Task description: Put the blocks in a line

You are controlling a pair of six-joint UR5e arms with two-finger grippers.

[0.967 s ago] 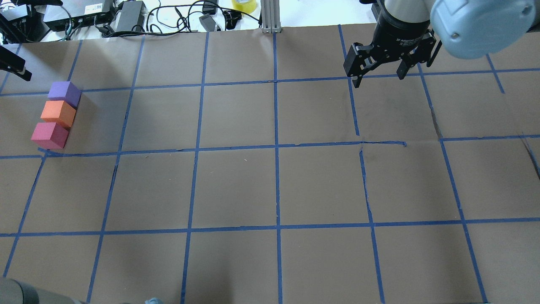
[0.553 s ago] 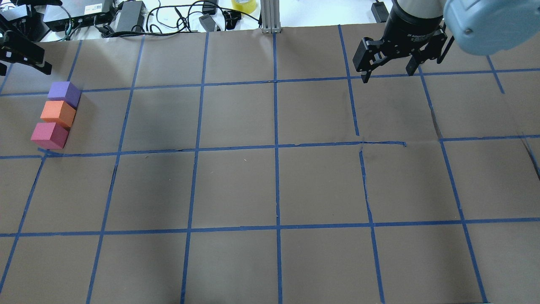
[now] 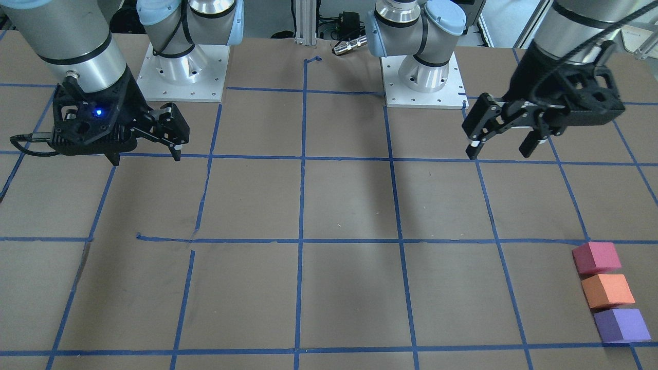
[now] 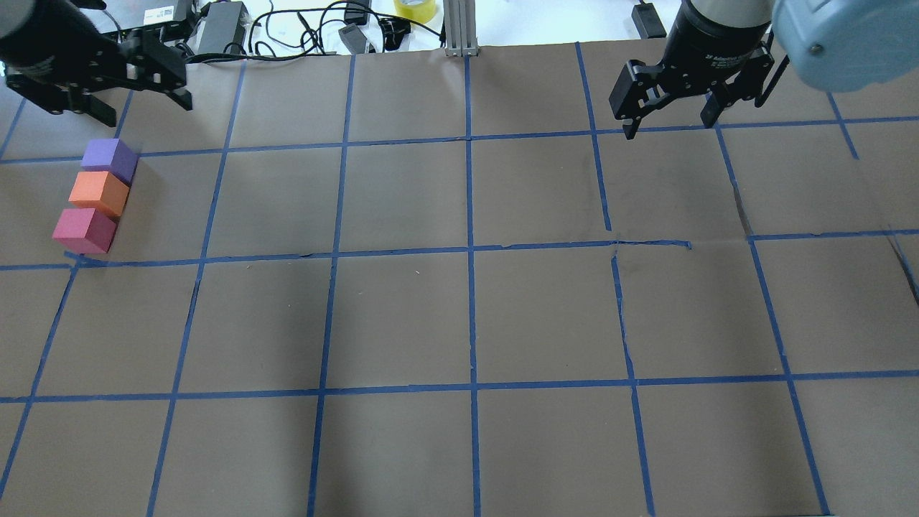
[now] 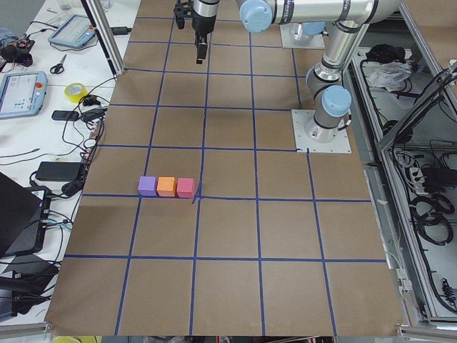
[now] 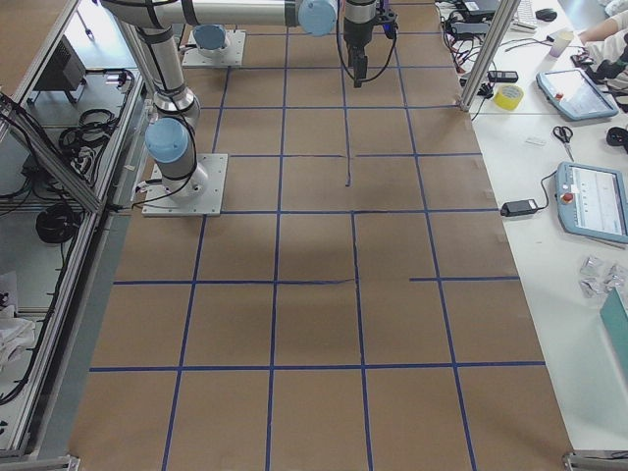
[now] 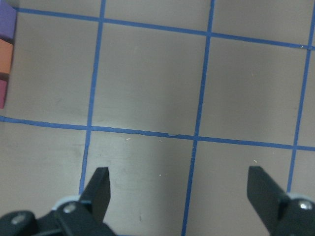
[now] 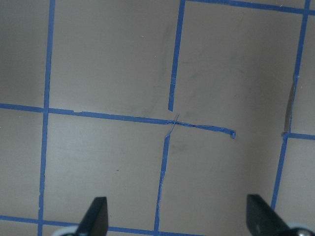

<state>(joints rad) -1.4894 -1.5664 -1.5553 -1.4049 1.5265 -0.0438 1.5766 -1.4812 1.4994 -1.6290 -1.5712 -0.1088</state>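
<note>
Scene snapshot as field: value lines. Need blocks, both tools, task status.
blocks: purple block, orange block, red-pink block
layout: one straight row, orange in the middle, neighbours appear to touch
location: on the table, far over on the robot's left side
left tool: open, empty, beyond the red-pink end of the row, touching no block
right tool: open, empty, far from the blocks on the other side
task status: line looks complete
</note>
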